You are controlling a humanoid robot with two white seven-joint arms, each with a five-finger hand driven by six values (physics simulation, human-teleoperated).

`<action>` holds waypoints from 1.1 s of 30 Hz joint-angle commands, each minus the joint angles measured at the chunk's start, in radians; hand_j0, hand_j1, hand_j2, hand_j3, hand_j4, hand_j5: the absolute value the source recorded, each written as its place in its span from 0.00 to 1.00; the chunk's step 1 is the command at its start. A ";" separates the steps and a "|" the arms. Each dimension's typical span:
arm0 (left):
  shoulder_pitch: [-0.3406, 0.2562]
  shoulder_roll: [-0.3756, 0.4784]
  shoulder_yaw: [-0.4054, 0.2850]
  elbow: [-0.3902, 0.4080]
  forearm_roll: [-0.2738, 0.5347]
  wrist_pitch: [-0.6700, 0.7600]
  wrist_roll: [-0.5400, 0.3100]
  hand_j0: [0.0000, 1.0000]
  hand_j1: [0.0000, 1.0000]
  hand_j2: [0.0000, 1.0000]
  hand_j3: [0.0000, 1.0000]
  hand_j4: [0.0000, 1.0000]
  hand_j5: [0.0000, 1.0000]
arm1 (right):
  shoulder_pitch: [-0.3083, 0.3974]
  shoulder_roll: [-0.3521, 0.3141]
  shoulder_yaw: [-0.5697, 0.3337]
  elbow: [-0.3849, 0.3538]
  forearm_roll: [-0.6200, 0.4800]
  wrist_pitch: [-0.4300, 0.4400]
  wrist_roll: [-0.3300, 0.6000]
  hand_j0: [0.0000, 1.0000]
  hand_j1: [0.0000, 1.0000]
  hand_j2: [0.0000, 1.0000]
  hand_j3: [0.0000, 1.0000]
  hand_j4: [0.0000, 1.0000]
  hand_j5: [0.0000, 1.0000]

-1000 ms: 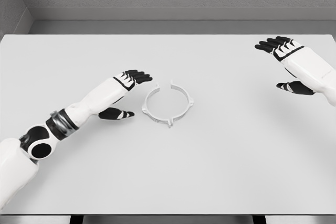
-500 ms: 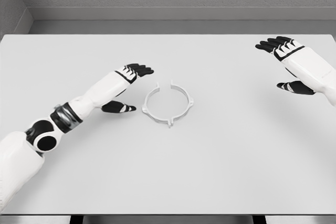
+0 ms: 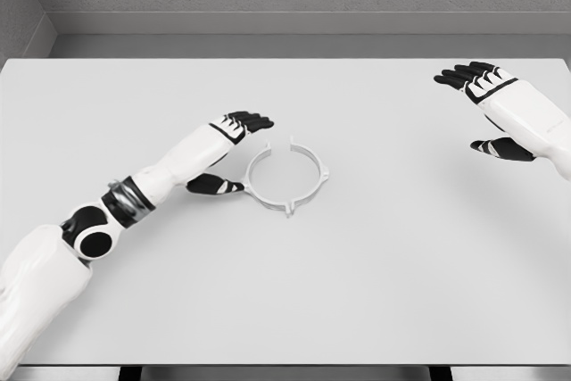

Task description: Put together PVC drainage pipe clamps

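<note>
The clamp ring (image 3: 287, 177) lies flat mid-surface (image 3: 375, 274), with the left hand (image 3: 228, 153) spread open right against its left edge, thumb low, probably lining up a pinch. The right hand (image 3: 489, 109) hovers open far right, well clear. The ring isn't latched; there's a gap at its top.

1 white ring-shaped pipe clamp (image 3: 287, 177) on 1 white table (image 3: 375, 274); 2 robot hands: left hand (image 3: 230, 151), right hand (image 3: 486, 106).
</note>
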 commanded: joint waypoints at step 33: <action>-0.009 -0.056 0.001 0.070 -0.005 0.000 0.000 1.00 1.00 1.00 1.00 1.00 1.00 | 0.002 0.002 0.003 -0.005 -0.011 0.002 -0.002 1.00 1.00 1.00 1.00 1.00 1.00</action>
